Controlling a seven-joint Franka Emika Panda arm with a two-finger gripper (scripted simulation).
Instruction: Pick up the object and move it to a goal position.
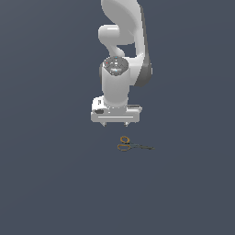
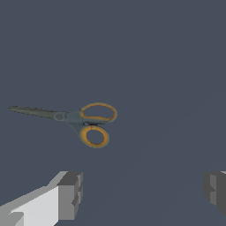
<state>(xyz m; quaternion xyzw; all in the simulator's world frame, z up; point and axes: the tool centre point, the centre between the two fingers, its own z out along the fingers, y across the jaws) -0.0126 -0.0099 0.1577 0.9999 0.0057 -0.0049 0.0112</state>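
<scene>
The object, a tiny pair of scissors point(image 1: 131, 145) with orange-yellow ring handles and thin dark blades, lies flat on the dark floor; its blades point toward the exterior view's right. The wrist view shows the scissors point(image 2: 84, 121) closely, shut, with both rings one above the other. My gripper point(image 1: 116, 124) hangs a short way above the floor, just behind and slightly to the exterior view's left of the scissors, apart from them. It is open: the two short fingertips point(image 1: 106, 124) stand wide apart with nothing between them. The wrist view shows the gripper point(image 2: 143, 192) with both pads spread, the scissors outside the gap.
A plain dark grey-blue floor point(image 1: 55, 183) fills both views. The white arm point(image 1: 121, 27) rises behind the gripper. No other objects or any goal marker are visible.
</scene>
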